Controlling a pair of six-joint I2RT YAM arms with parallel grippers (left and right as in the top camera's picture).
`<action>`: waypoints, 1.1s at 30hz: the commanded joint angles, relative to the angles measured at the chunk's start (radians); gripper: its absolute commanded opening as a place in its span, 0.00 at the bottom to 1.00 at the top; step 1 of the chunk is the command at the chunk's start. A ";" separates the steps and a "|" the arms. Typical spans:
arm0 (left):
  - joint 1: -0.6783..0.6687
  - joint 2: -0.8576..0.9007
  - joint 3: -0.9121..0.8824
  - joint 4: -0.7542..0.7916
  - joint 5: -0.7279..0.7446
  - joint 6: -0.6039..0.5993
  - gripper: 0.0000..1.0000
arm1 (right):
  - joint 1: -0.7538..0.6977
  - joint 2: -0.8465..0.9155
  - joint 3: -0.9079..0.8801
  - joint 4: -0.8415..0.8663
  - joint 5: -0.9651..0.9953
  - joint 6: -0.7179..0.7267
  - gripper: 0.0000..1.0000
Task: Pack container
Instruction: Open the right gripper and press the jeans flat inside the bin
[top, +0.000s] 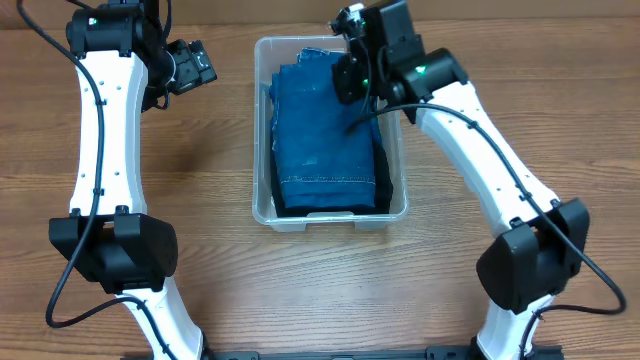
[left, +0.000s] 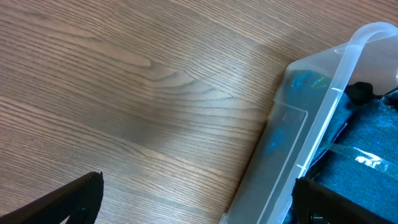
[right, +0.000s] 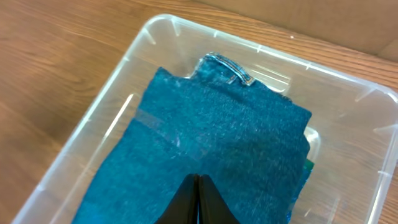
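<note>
The clear container (top: 262, 130) stands in the middle of the table and holds folded blue jeans (top: 325, 140) on top of dark clothing. My right gripper (top: 345, 82) is shut and empty, hovering over the far part of the jeans (right: 211, 143); its closed fingertips (right: 198, 180) point down at the denim inside the container (right: 118, 81). My left gripper (top: 195, 68) is open and empty above bare wood, left of the container's far left corner. In the left wrist view the container's rim (left: 323, 106) is off to the right.
The wooden tabletop (top: 200, 280) surrounds the container. A light wall or board edge runs along the far side (top: 560, 20). Both arm bases stand at the near edge.
</note>
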 joint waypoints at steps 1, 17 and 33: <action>0.003 -0.007 0.007 0.000 -0.010 0.014 1.00 | 0.001 0.085 0.015 0.006 0.092 -0.004 0.04; 0.004 -0.007 0.007 0.001 -0.010 0.014 1.00 | 0.000 0.230 0.047 -0.053 0.091 -0.003 0.04; 0.003 -0.007 0.007 0.001 -0.010 0.014 1.00 | 0.000 0.106 0.044 -0.346 -0.031 0.001 0.04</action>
